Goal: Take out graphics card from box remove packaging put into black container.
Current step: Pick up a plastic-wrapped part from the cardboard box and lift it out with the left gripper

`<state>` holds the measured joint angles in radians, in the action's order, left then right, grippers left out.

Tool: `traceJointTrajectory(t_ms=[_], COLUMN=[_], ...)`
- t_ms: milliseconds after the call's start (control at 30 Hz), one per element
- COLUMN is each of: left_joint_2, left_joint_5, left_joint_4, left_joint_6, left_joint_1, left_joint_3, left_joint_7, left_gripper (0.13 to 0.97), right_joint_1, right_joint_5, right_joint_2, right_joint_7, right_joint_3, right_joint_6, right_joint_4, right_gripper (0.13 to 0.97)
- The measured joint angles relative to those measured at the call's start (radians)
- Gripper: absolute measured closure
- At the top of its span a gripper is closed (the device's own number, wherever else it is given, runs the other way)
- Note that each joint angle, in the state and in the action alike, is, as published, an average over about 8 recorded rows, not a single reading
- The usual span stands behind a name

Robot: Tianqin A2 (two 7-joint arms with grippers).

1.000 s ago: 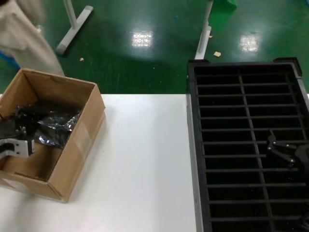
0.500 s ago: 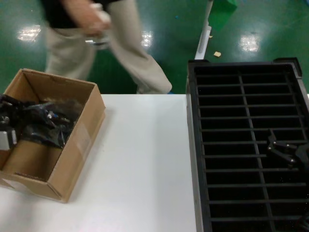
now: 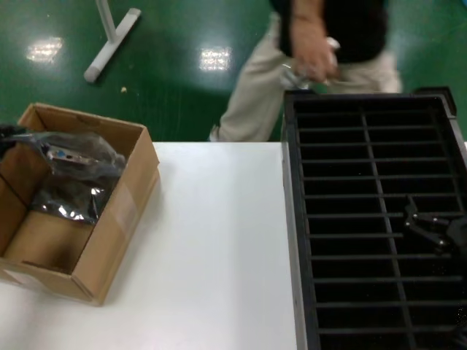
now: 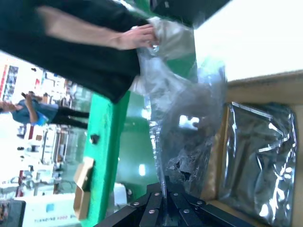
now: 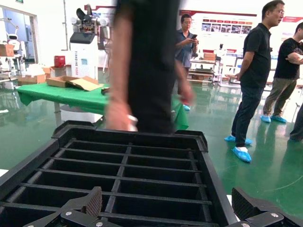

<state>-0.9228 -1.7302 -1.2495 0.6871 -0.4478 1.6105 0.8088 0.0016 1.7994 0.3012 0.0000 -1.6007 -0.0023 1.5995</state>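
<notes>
Person (image 3: 321, 65) behind black container (image 3: 372, 219) (bag-holding).

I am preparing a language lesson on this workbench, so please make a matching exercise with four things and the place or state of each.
Things:
1. packaging
2. box
3. right hand
4. black container

Places or states:
A. stands open on the left part of the white table
B. open, above the ribbed slots
C. gripped by the left hand, partly out of the carton
D. fills the right side, on the table

Pairs: 1-C, 2-A, 3-B, 4-D
</notes>
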Motion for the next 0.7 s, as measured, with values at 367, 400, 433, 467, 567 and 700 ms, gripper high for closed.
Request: traceJointTrajectory(t_ms=[367, 400, 433, 467, 567, 700], left_joint_2=[-0.106, -0.112, -0.118, -0.124, -0.142, -0.161], left_joint_5=[-0.119, -0.121, -0.123, -0.123, -0.118, -0.088], left_joint_4=[-0.198, -0.216, -0.234, -0.252, -0.315, -0.409], left_joint_6=[0.105, 0.105, 0.104, 0.101, 0.086, 0.043], left_joint_1=[0.165, 0.183, 0.201, 0.22, 0.281, 0.356], left_joint_3=[-0.147, -0.156, -0.165, -0.172, -0.193, -0.204], left_joint_7=[-0.087, -0.104, -0.122, -0.143, -0.22, -0.349], left_gripper=[0.955, 0.955, 0.955, 0.955, 0.955, 0.955], right_joint_1=[0.0, 0.0, 0.0, 0.0, 0.0, 0.0], right_joint_5=[0.0, 0.0, 0.0, 0.0, 0.0, 0.0], right_joint_2=[0.0, 0.0, 0.0, 0.0, 0.0, 0.0], right_joint_7=[0.0, 0.0, 0.0, 0.0, 0.0, 0.0], right_joint_3=[0.0, 0.0, 0.0, 0.0, 0.0, 0.0], right_joint_6=[0.0, 0.0, 0.0, 0.0, 0.0, 0.0], right_joint_4=[0.0, 0.0, 0.0, 0.0, 0.0, 0.0], right_gripper=[0.129, 0.129, 0.129, 0.129, 0.129, 0.129])
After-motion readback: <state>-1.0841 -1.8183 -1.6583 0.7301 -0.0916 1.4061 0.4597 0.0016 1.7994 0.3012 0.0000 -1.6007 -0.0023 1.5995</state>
